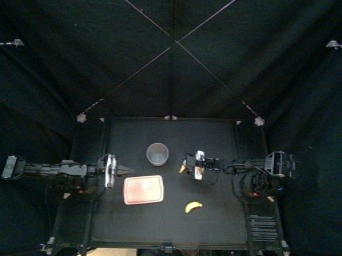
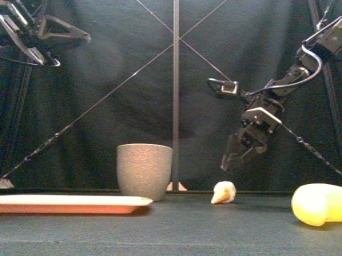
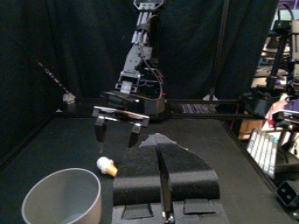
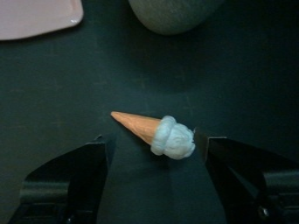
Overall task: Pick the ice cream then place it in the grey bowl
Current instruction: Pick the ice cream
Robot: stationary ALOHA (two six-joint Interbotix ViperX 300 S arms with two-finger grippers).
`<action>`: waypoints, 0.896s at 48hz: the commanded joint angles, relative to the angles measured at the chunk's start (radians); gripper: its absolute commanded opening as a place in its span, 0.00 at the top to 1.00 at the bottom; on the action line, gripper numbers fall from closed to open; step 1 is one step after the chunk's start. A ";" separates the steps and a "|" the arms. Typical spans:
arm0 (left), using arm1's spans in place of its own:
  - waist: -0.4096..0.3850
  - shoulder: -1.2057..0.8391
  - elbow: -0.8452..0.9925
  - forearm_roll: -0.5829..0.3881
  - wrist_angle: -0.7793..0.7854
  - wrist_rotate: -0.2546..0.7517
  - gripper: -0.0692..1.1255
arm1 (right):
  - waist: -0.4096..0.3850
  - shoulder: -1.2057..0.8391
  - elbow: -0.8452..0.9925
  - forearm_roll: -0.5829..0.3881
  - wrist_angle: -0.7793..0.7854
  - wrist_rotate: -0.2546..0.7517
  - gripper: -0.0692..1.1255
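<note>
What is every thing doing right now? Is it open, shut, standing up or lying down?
ice cream: lying on its side on the table, not held.
grey bowl: standing upright, looks empty.
pink plate: lying flat.
yellow toy: lying on the table, untouched.
right hand: open, above the ice cream.
left hand: shut, holding nothing, off to the left.

Ice cream [image 4: 155, 134] betw. right gripper's [image 4: 153, 140] black jaws: orange cone, pale scoop. Cup [image 2: 144, 170] past them grey. Tray [image 2: 74, 204] pink. Banana [image 1: 194, 206] yellow. Table [image 1: 134, 135] black.
</note>
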 commanded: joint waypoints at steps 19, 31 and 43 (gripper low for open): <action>0.005 0.003 -0.008 0.000 -0.002 0.002 0.97 | -0.052 0.087 -0.041 0.006 0.003 -0.003 0.08; 0.005 0.002 -0.006 0.000 -0.002 0.002 0.97 | -0.015 0.120 -0.055 0.020 -0.006 -0.002 0.09; 0.003 0.002 -0.006 0.000 -0.002 0.002 0.97 | 0.009 0.132 -0.074 0.031 -0.008 -0.002 0.10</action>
